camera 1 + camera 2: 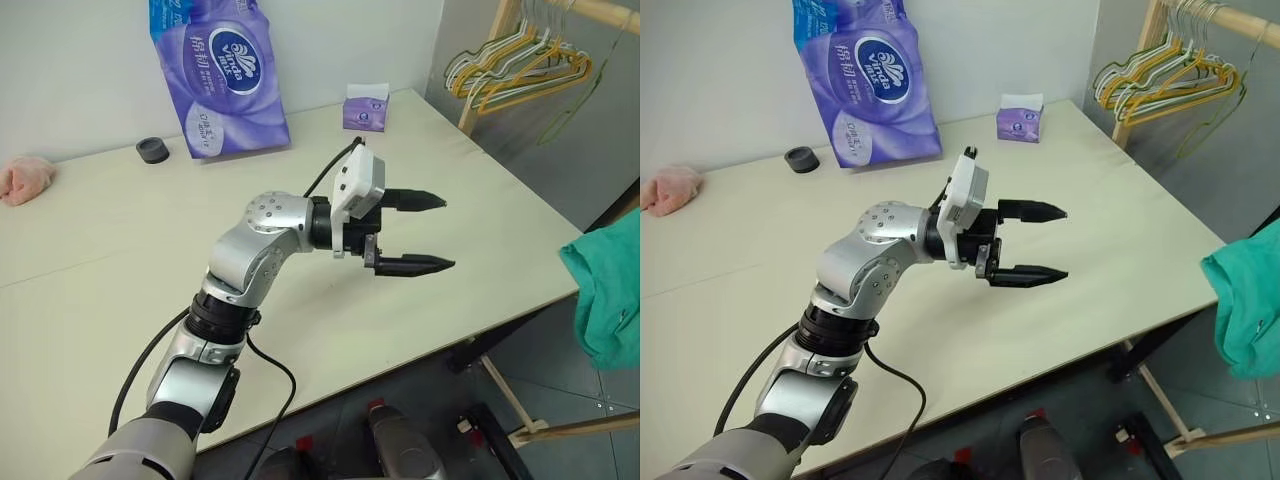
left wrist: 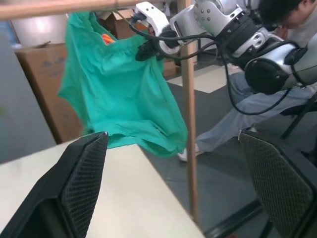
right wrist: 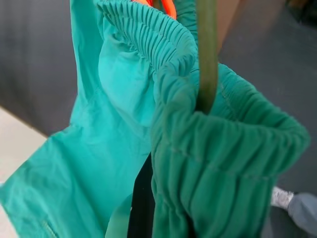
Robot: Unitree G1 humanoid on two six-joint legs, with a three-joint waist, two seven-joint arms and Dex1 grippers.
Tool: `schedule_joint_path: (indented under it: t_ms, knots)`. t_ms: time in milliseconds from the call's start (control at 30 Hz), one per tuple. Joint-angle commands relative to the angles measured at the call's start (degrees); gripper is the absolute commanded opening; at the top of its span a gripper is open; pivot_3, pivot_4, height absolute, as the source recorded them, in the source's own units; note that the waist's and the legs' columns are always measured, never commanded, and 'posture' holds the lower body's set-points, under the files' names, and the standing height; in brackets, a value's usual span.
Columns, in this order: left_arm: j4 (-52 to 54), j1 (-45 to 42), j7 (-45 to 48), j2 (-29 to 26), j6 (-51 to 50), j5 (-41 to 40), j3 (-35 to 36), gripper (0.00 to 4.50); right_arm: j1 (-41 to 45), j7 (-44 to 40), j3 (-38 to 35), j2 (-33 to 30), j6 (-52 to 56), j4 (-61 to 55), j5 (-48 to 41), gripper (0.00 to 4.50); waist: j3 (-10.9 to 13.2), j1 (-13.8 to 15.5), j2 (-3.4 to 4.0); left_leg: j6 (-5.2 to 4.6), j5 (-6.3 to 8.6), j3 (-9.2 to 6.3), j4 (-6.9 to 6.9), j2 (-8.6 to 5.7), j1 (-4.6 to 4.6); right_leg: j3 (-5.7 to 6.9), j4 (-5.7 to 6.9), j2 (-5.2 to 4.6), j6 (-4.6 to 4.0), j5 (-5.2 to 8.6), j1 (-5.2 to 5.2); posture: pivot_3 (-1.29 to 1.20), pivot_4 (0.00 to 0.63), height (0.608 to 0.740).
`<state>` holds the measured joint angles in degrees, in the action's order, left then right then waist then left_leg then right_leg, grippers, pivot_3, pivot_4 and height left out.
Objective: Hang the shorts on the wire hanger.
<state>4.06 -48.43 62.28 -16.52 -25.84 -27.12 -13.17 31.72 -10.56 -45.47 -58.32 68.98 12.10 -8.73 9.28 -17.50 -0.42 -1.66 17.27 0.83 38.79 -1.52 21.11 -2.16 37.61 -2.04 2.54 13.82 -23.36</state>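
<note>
While the left gripper [image 1: 418,233] hovers level over the table [image 1: 480,200] with jaws spread wide and nothing between them, the right gripper [image 2: 148,48] is pinched on the shorts [image 2: 124,94] at the gathered waistband. Shorts — teal, hanging off the table's right edge, small orange tag [image 2: 108,39] near the top. Wire hanger [image 3: 207,54] — an olive-grey length runs down into the waistband folds.

Twin head views down over the table [image 1: 120,260]; wrist views close on the shorts [image 2: 124,94], shared.
</note>
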Motion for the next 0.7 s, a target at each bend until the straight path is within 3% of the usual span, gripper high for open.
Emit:
schedule_joint_path:
  t_ms: [33, 300, 700]
  knots:
    - [-0.17, -3.18, -1.27, 0.7, 3.55, 2.67, 0.14, 4.45, 4.7, 1.73, 0.27, -3.24, -0.5, 5.11, 0.05, 0.0, 0.25, -0.14, -0.15, 0.0, 0.01, 0.06, -0.02, 0.0, -0.1, -0.07, 0.0, 0.0, 0.02, 0.0, 0.06, -0.4, 0.196, 0.74]
    - [-3.44, -8.58, -0.48, 3.83, 2.48, 1.67, 0.19, 4.45, 10.24, 0.4, 5.01, -6.68, 1.46, 18.56, -0.83, 0.0, 0.8, -0.32, -0.05, -0.05, 0.04, 0.56, -0.1, 0.02, -0.17, -0.52, -0.55, 0.0, 0.4, -0.16, 0.11, -0.4, 0.2, 0.74]
    - [-11.71, -19.22, 5.08, 6.37, -8.15, -5.45, 2.38, 4.45, 11.48, 0.0, 6.31, -6.33, 3.16, 20.2, -2.49, 0.0, 1.17, -0.36, -0.52, -0.17, 0.14, 0.91, -0.02, 0.01, -0.18, -0.88, -0.76, -0.01, 0.77, -0.33, 0.11, -0.39, 0.183, 0.74]
